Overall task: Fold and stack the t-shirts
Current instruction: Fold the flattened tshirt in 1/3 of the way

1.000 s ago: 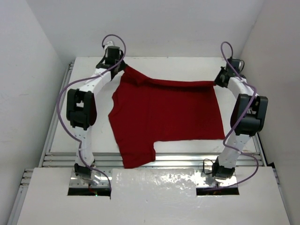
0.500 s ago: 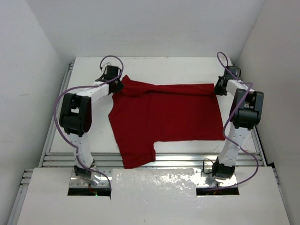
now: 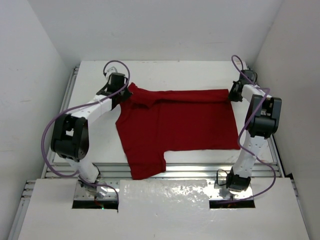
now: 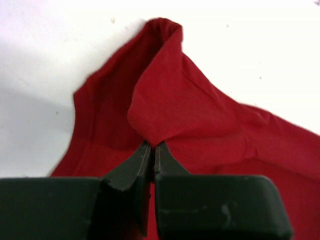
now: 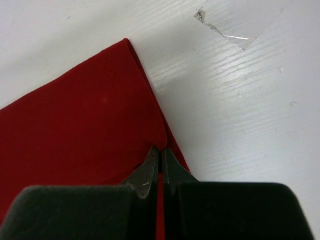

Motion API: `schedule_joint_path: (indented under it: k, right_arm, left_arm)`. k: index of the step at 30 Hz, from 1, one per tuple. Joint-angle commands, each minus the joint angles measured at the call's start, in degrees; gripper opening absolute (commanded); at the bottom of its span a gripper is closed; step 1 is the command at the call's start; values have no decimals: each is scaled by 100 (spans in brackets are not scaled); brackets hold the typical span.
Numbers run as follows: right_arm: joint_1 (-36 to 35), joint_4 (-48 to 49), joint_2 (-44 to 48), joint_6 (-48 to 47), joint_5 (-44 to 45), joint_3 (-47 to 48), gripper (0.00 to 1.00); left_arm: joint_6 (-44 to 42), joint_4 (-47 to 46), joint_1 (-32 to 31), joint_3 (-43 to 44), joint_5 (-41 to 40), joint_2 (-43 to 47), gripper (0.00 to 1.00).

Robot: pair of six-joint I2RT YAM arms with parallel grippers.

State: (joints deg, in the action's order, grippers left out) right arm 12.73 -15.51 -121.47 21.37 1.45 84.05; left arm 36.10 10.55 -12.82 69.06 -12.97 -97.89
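Moved back from the far edge of the table (image 3: 175, 70), left gripper (image 4: 151, 145) and right gripper (image 5: 160, 150) pinch the red t-shirt (image 3: 180, 120) tight.

Two slender white-shelled robot arms, the left arm (image 3: 95, 106) and the right arm (image 3: 248, 150), each carry bulky black joint housings (image 3: 68, 137). A thin purple cable (image 3: 43, 143) loops loosely along each. The left claw (image 4: 151, 146) and right claw (image 5: 160, 151) have matt dark wedge fingers on blocky black bases, with the right claw's tips scuffed grey.
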Motion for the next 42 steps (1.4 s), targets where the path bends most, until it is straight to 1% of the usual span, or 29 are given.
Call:
schedule_joint_path:
  k: [1, 8, 11, 13, 14, 15, 16, 17, 18, 19, 21, 22, 24, 25, 26, 27, 28, 29, 30, 31, 32, 34, 35, 36, 37, 38, 39, 41, 42]
  right_arm:
    - [45, -5, 308, -80, 31, 217, 0]
    - [45, -181, 290, -89, 4, 296, 1]
    - [45, -251, 229, -141, -5, 384, 6]
    - [45, -295, 185, -141, -5, 401, 15]
    - [45, -304, 133, -133, -31, 445, 24]
    - [45, -339, 98, -150, -66, 489, 33]
    - [45, -409, 80, -141, -92, 524, 50]
    - [45, -435, 62, -133, -110, 559, 61]
    - [54, -427, 88, -133, -128, 551, 76]
    - [45, -409, 115, -107, -128, 507, 99]
    - [54, -261, 237, -141, -293, 428, 99]
    - [45, -225, 273, -141, -312, 393, 99]
    - [54, -76, 282, -229, -453, 366, 99]
    - [45, -6, 282, -264, -505, 349, 99]
    - [45, 178, 282, -317, -567, 305, 99]
    - [54, 275, 273, -317, -706, 253, 99]
    - [45, 355, 273, -343, -804, 243, 99]
    - [54, 399, 264, -344, -857, 243, 99]
    - [45, 460, 255, -361, -909, 252, 99]
    - [45, 470, 212, -379, -953, 296, 99]
    - [54, 435, 168, -440, -1111, 366, 99]
    - [63, 330, -25, -501, -1234, 611, 98]
    - [54, 320, -69, -510, -1270, 647, 98]
    - [63, 355, -79, -511, -1392, 656, 98]
    - [54, 382, -122, -537, -1446, 639, 98]
    - [54, 399, -140, -537, -1472, 630, 98]
    - [63, 399, -158, -537, -1472, 665, 98]
    - [63, 312, -280, -546, -1490, 718, 98]
    - [71, 285, -324, -546, -1507, 796, 98]
  left_arm:
    - [29, -290, -107, -261, -188, 367, 0]
    - [99, -281, -107, -621, -355, 252, 0]
    - [99, -185, -107, -666, -583, 253, 0]
    - [82, -141, -107, -622, -593, 200, 13]
    - [47, -141, -115, -630, -566, 208, 21]
    - [47, -141, -124, -656, -549, 278, 66]
    - [47, -149, -116, -709, -566, 357, 94]
    - [47, -158, -116, -727, -601, 428, 100]
    - [47, -123, -116, -718, -758, 594, 100]
    - [47, -19, -116, -614, -986, 691, 100]
    - [29, 79, -55, -403, -1145, 692, 100]
    - [20, 114, -2, -115, -1190, 631, 100]
    - [-234, -366, 183, 168, -1094, 228, 100]
    - [-496, -969, 253, 230, -911, 9, 100]
    - [-594, -1271, 454, 327, -317, -516, 100]
    - [-699, -1344, 551, 737, -42, -817, 100]
    - [-744, -1292, 622, 984, 170, -1133, 100]
    - [-779, -1187, 745, 1239, 564, -1684, 98]
    - [-875, -1230, 781, 1538, 733, -1873, 97]
    - [-972, -1274, 807, 1645, 848, -2031, 97]
    - [-1060, -1361, 894, 1716, 1241, -2241, 93]
    - [-1070, -1677, 983, 1751, 1638, -2348, 92]
    - [-1096, -1809, 1079, 1821, 2084, -2488, 88]
    - [-1183, -1924, 1123, 1909, 2306, -2577, 86]
    - [-1193, -1899, 1159, 2049, 2752, -2813, 78]
    - [-1201, -1985, 1255, 2233, 3183, -2919, 73]
    - [-1114, -2038, 1282, 2296, 3422, -2999, 71]
    - [-1052, -2152, 1282, 2340, 3783, -3087, 74]
    - [-1043, -2162, 1282, 2349, 3793, -3087, 79]
